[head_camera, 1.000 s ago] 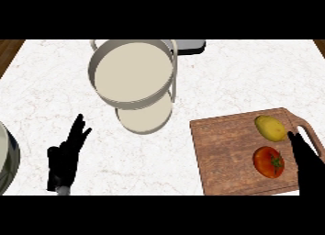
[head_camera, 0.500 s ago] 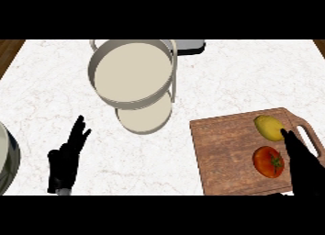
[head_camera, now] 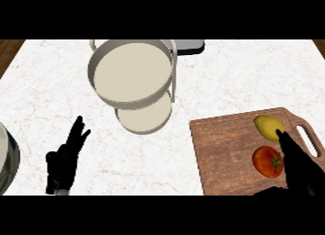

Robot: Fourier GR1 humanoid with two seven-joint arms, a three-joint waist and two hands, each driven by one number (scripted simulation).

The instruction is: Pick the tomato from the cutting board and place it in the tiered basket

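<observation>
Beside the round red tomato (head_camera: pixel 266 161) on the brown wooden cutting board (head_camera: pixel 223 151), the black right hand (head_camera: pixel 304 170) hangs open, empty, apparently readying a grasp.

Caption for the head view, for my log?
Open right hand beside the tomato on the cutting board, tiered basket beyond, left hand resting lower left.

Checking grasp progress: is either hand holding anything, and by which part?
Nothing is held. The right hand, fingers straight, is beside the tomato on the cutting board; the left hand rests open at lower left.
</observation>
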